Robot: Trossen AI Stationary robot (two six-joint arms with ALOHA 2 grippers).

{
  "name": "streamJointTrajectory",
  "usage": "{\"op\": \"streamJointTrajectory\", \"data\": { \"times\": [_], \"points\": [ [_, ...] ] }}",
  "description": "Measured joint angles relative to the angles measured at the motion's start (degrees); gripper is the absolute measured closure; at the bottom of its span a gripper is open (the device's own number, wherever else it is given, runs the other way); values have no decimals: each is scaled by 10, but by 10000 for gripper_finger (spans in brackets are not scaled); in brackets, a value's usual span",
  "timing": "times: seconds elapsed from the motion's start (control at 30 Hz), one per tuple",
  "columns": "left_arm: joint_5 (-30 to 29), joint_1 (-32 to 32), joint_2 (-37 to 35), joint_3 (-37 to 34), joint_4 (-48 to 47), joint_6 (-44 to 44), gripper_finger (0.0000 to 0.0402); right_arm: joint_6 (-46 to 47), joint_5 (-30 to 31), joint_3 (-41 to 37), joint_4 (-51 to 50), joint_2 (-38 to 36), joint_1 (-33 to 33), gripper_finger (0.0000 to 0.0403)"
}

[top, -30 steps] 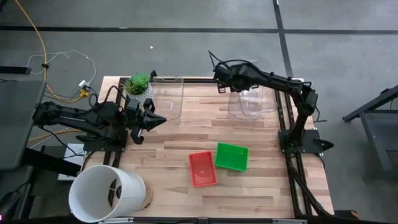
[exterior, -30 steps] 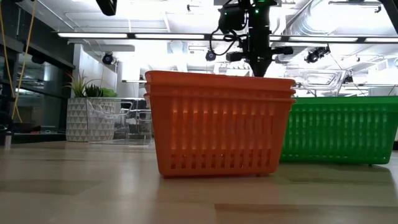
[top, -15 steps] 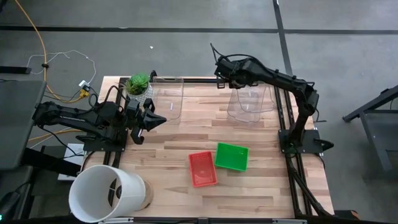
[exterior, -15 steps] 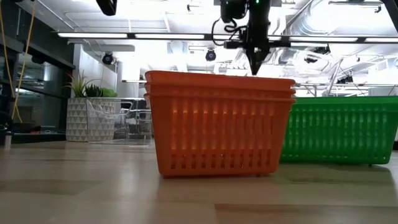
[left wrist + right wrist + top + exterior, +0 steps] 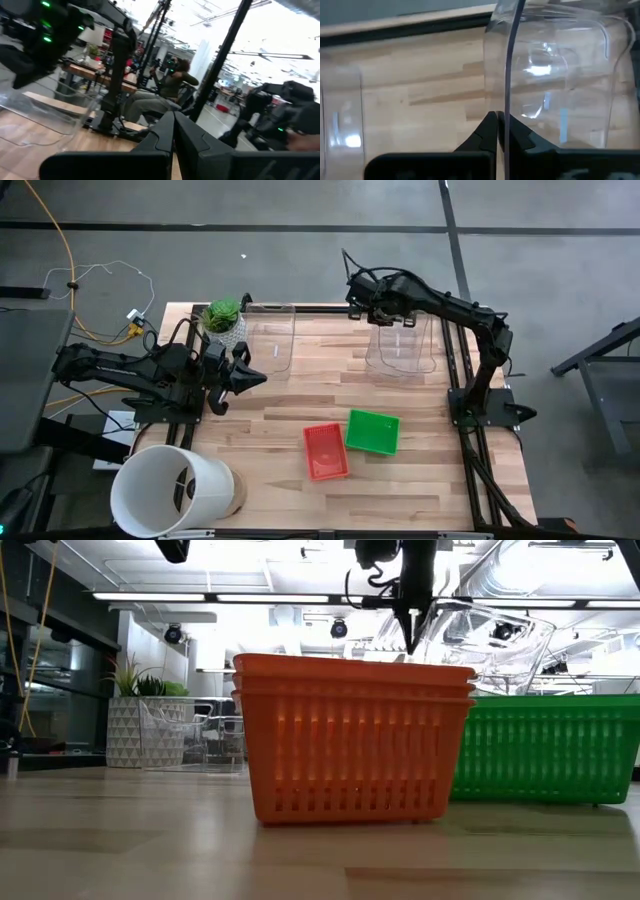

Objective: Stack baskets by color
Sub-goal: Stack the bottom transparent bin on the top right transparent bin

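Right gripper (image 5: 378, 318) clamps clear bin (image 5: 402, 345) wall; red baskets (image 5: 326, 451) stacked.

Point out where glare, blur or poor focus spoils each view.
High view: even light, sharp. Low view: bright ceiling lights wash out the clear bin above the red baskets. Left wrist view: background blown out, room blurred. Right wrist view: reflections on the bin's wall.

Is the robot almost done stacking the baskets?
Seemingly yes. The red baskets sit nested in one stack, beside the green basket on the table. Right now the right gripper is shut on the rim of a clear bin, lifted and tilted. The left gripper waits shut at the table's left side.
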Motion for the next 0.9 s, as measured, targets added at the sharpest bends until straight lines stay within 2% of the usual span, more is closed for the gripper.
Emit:
{"op": "streamJointTrajectory", "data": {
  "times": [0.23,0.43,0.9],
  "points": [
    [35,0,0,0,0,-2,401,42,6,0,-4,5,-22,403],
    [40,0,0,0,0,-15,401,52,-2,-1,-49,46,-26,403],
    [36,0,0,0,1,-17,402,10,-22,-1,-47,124,-33,403]
  ]
}}
